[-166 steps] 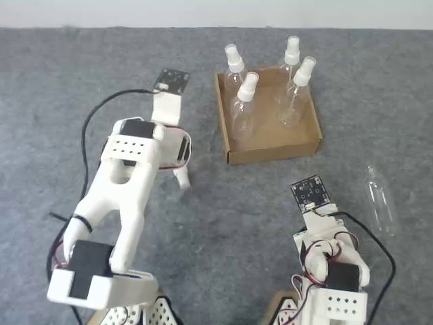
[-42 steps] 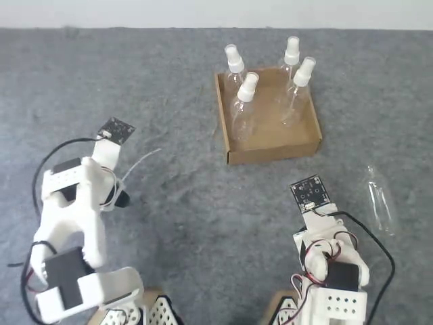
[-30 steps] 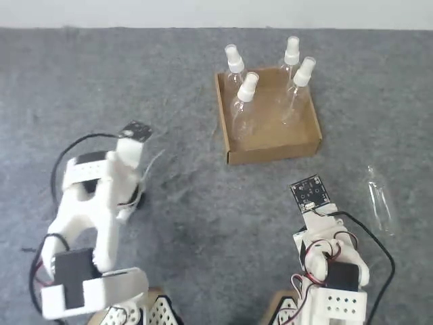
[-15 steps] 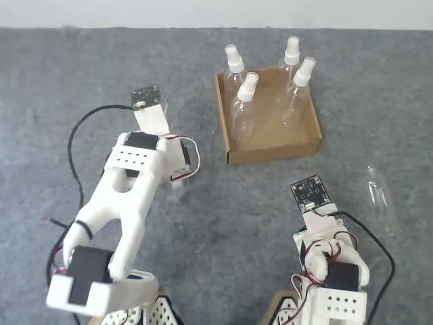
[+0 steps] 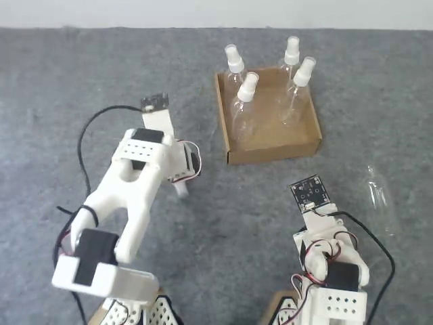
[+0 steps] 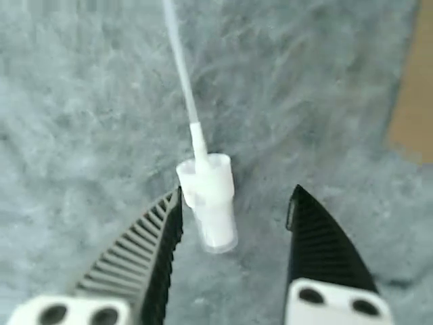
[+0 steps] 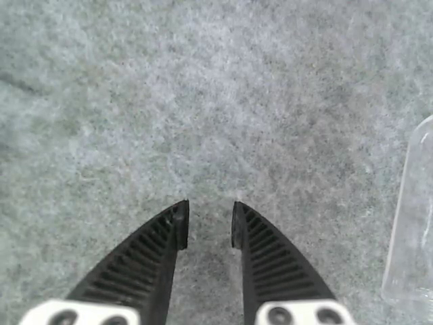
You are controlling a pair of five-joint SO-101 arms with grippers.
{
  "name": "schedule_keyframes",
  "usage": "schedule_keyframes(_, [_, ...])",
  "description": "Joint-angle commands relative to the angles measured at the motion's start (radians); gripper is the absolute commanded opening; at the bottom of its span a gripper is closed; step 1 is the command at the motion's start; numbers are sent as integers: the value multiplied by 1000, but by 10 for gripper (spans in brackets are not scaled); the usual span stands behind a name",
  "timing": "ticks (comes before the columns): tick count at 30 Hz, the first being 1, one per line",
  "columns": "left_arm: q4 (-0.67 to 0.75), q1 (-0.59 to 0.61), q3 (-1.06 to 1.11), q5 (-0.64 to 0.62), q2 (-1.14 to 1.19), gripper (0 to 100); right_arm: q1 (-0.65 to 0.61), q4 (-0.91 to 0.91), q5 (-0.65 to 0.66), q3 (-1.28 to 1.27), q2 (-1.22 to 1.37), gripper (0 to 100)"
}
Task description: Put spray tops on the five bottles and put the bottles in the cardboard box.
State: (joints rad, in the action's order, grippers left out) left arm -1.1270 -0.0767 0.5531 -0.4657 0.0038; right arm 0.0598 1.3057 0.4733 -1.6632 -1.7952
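Left claw (image 6: 237,195) open astride the top (image 6: 211,213), ready to grip; right claw (image 7: 208,211), slightly parted, empty near the bottle (image 5: 380,200) by the table (image 5: 61,81)'s right edge

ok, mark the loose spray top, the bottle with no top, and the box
Spray top (image 6: 211,203): left wrist view, on the white cap body.
Bottle (image 5: 381,201): high view, middle of the clear body, lying on the carpet.
Box (image 5: 274,152): high view, on the outer front wall.

light: bright, even, diffuse
shadows: faint, soft-edged, below cardboard box (image 5: 270,150)
glare: small highlights on lying bottle (image 5: 380,200)
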Motion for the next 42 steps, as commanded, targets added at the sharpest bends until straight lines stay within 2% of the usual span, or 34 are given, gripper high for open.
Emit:
schedule_keyframes(1, [-40,57,-110,210,-107,232,-2,5,-6,-20,-8,68])
schedule_keyframes(4, [109,121,-143,390,-81,210,-2,5,-6,-20,-8,68])
schedule_keyframes(7, [206,140,-171,486,6,101,-2,5,-6,-20,-8,68])
schedule_keyframes(9, [238,129,-197,552,80,17,-2,5,-6,-20,-8,68])
schedule_keyframes(13, [253,94,-262,626,192,10,-2,5,-6,-20,-8,68])
schedule_keyframes(18, [252,87,-357,647,313,10,-2,5,-6,-20,-8,68])
schedule_keyframes(22, [244,117,-375,710,377,10,-2,5,-6,-20,-8,68])
schedule_keyframes(27, [98,199,-377,726,381,10,-2,5,-6,-20,-8,68])
schedule_keyframes(31, [-9,252,-338,664,316,10,-2,5,-6,-20,-8,68])
schedule_keyframes(36, [-14,272,-180,592,157,10,-2,5,-6,-20,-8,68])
schedule_keyframes(40, [40,272,-51,597,-2,12,-2,5,-6,-20,-8,68])
schedule_keyframes(42, [38,272,-18,651,-87,13,-2,5,-6,-20,-8,68])
